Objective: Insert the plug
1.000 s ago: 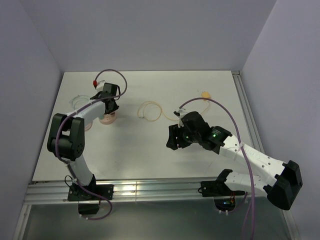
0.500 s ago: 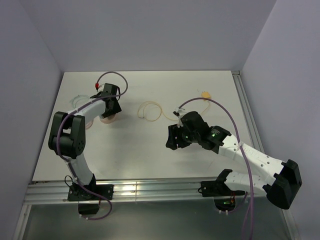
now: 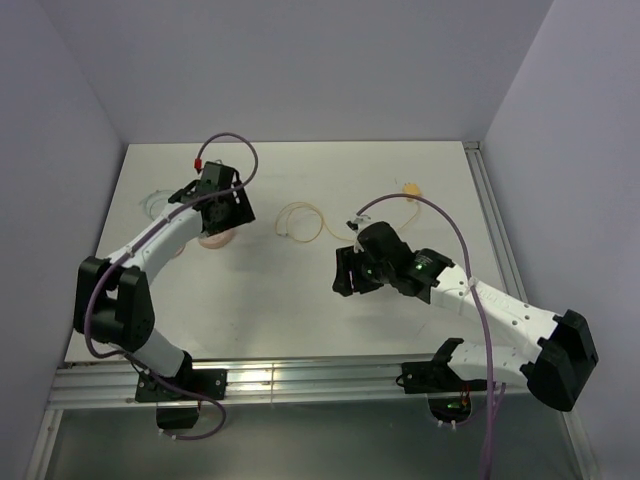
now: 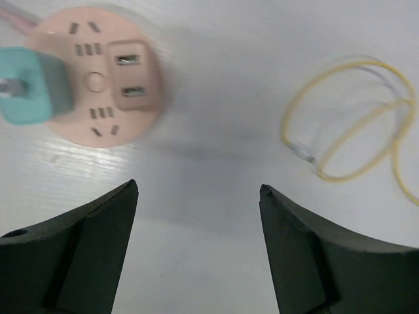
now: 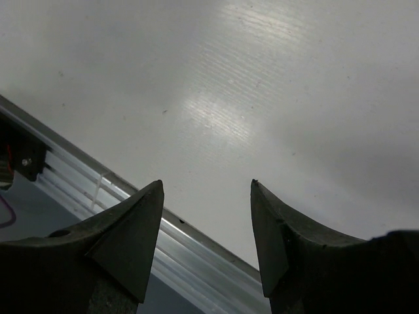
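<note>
Table: white table [image 3: 300,300] with a faint grain, glare patches showing in the right wrist view.
Room: plain pale lavender walls [image 3: 300,70] close in the far side and both flanks.
Near edge: an aluminium rail [image 3: 300,376] runs along the front, with both arm bases bolted there.
Socket: a round pink socket [image 4: 98,78] lies flat on the far left part of the table, blurred in the left wrist view.
Plug: a teal plug [image 4: 29,85] sits on the socket's left part, touching it; how deep its pins go cannot be told.
Cable: a thin yellow cable [image 4: 353,118] lies in loose loops to the right of the socket, well apart from it.
Left arm: stretched out to the far left, wrist bent down, a purple lead arching over it.
Left gripper [image 4: 198,186]: hovers above the table just beside the socket, fingers spread wide, nothing between them.
Right arm: reaches in low from the right toward the middle.
Right gripper [image 5: 207,183]: points down over bare table toward the rail, fingers apart, holding nothing.
</note>
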